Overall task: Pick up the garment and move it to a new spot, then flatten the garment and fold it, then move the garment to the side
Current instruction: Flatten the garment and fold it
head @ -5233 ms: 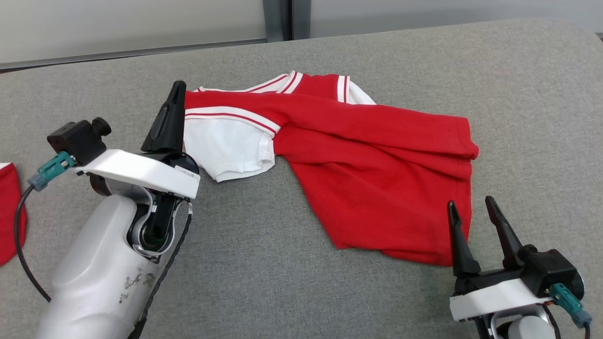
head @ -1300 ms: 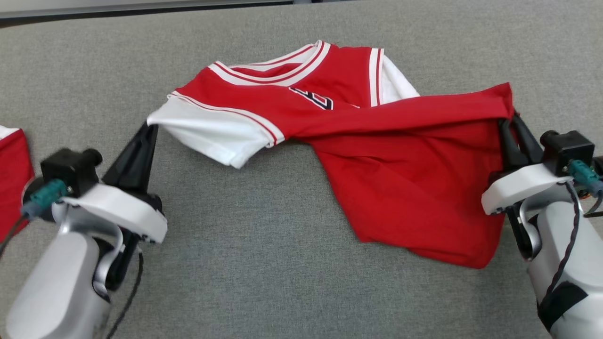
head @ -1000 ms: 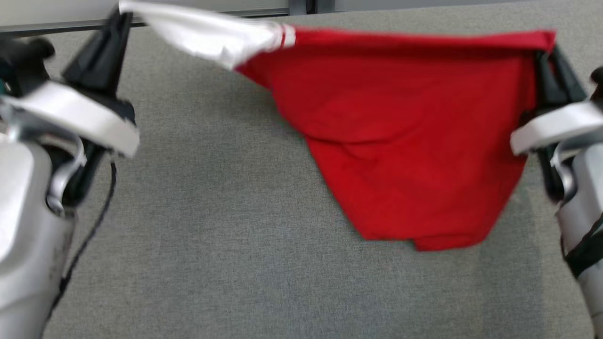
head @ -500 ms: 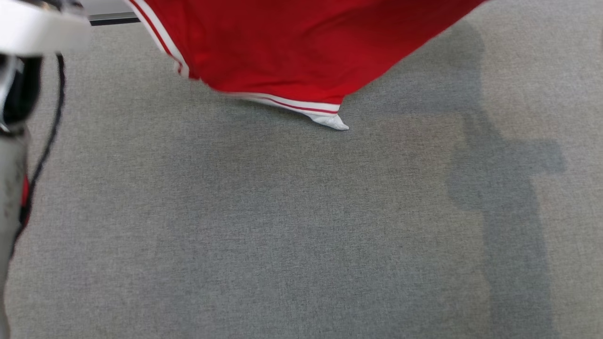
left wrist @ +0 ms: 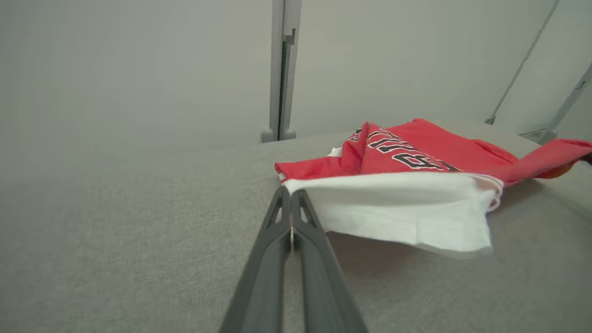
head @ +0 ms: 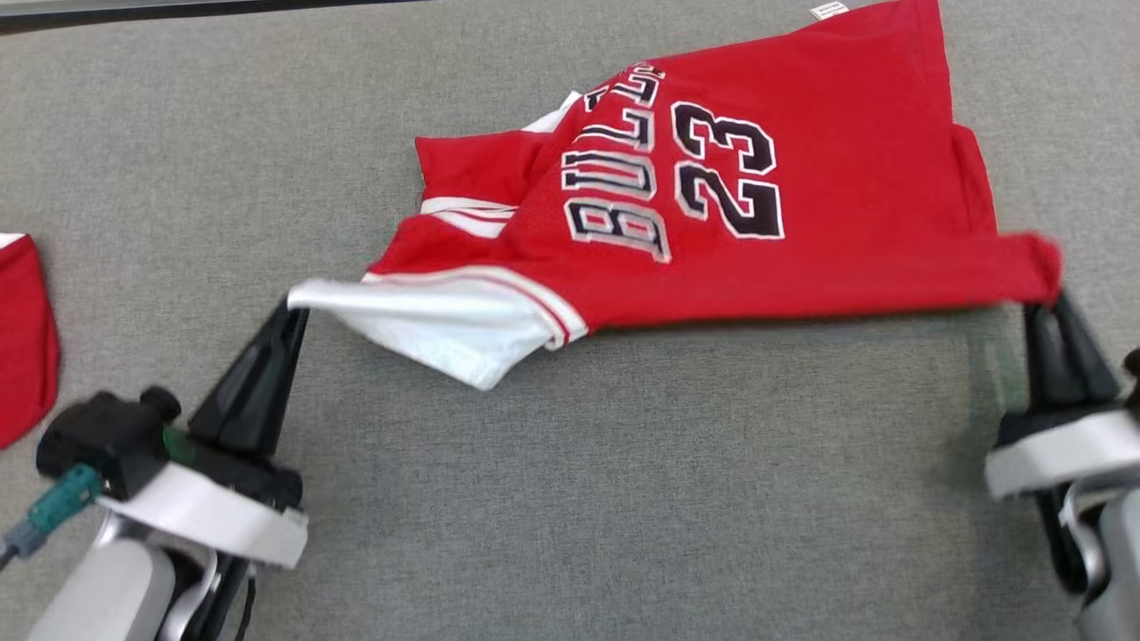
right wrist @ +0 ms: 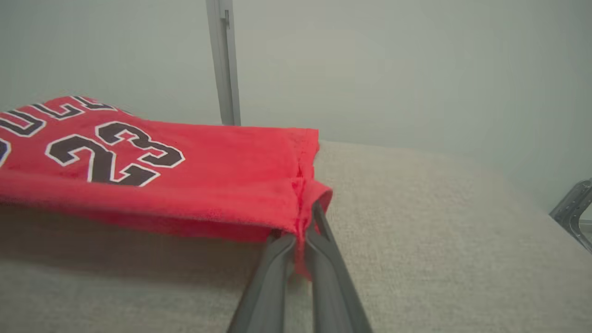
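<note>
1. Left pincer (head: 288,313), lower left, is clenching the white sleeve (head: 445,331); right pincer (head: 1042,307), right edge, is clenching the red hem corner (head: 1033,265).
2. Garment (head: 802,178), aloft half a second ago, is now settling number-up on the counter (head: 579,499), upper centre-right.
3. Relocation is finishing; flattening is coming next.

We log the garment (head: 846,223) as matt red and white knit cloth, the work surface (head: 623,499) as rough grey woven fabric, and the left gripper (head: 289,312) and right gripper (head: 1044,313) as matt dark plastic with smooth white shells.
</note>
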Tool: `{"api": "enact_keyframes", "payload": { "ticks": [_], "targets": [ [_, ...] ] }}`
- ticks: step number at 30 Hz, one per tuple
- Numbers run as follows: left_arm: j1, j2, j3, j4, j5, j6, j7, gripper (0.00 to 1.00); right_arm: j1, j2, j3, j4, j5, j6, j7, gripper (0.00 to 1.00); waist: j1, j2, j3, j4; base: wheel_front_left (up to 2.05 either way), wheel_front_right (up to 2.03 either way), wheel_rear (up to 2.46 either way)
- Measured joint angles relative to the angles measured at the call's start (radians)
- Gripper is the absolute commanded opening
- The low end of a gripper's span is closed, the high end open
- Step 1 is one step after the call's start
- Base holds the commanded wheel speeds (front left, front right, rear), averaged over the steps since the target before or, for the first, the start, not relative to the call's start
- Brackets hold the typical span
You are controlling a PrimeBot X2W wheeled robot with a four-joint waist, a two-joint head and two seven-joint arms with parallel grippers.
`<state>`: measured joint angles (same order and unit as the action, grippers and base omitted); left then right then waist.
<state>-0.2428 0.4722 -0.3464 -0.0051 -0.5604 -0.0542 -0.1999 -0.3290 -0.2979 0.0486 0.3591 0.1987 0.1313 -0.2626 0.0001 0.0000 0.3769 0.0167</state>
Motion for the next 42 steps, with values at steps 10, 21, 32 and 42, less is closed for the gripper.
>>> {"api": "enact_keyframes", "payload": {
  "ticks": [10,21,32,42],
  "targets": [
    [0.130,0.012,0.019,0.070,-0.040,0.017,-0.022,0.00,0.116,0.010,0.101,0.069,0.076,0.000,0.007,1.00,0.0000,0.0000,-0.015,-0.005,0.00,0.00,0.00],
    [0.155,-0.004,0.037,0.110,-0.049,0.029,-0.041,0.00,0.213,-0.030,0.215,-0.033,0.185,0.000,0.003,1.00,0.0000,0.0000,-0.029,-0.023,0.00,0.00,0.00],
    [0.151,-0.014,0.046,0.136,-0.060,0.032,-0.048,0.00,0.224,-0.057,0.250,-0.069,0.215,0.000,0.002,1.00,0.0000,0.0000,-0.027,-0.017,0.00,0.00,0.00],
    [0.116,-0.016,0.038,0.129,-0.062,0.034,-0.038,0.00,0.171,-0.061,0.286,-0.041,0.239,0.000,0.002,0.00,0.0000,0.0000,-0.015,-0.008,0.00,0.00,0.00]
  ]
}}
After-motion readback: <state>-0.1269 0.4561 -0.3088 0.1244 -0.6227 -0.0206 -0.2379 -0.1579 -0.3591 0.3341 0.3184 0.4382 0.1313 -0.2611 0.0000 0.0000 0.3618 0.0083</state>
